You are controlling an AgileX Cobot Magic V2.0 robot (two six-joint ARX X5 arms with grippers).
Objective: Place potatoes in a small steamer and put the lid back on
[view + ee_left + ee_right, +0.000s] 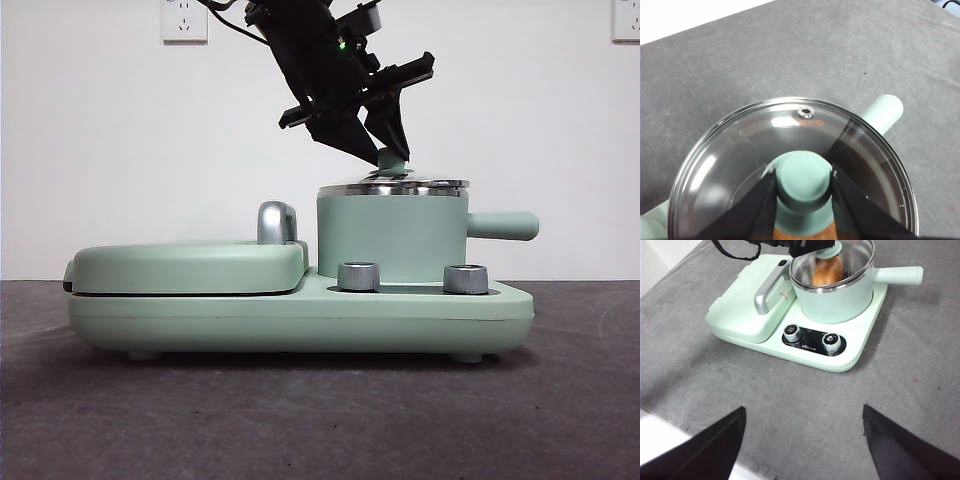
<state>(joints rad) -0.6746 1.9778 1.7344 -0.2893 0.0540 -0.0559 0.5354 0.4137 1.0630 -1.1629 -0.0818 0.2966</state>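
Left gripper (pixel 803 186) at frame centre, jaws clamped on the knob of the lid (pixel 740 150) seated on the small steamer (pixel 390 240), potato (pixel 827 271) inside under the glass at upper centre; right gripper (pixel 802 440) high over the worktop (pixel 805 405), jaws spread wide, empty.

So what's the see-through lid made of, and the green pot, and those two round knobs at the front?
The lid looks like clear glass with a shiny steel rim: you see the potato through it. Its ball knob, held in the left hand, looks like matte green plastic. The small steamer has a smooth mint-green coat, probably painted metal. The two dials look like brushed metal, maybe metal-look plastic.
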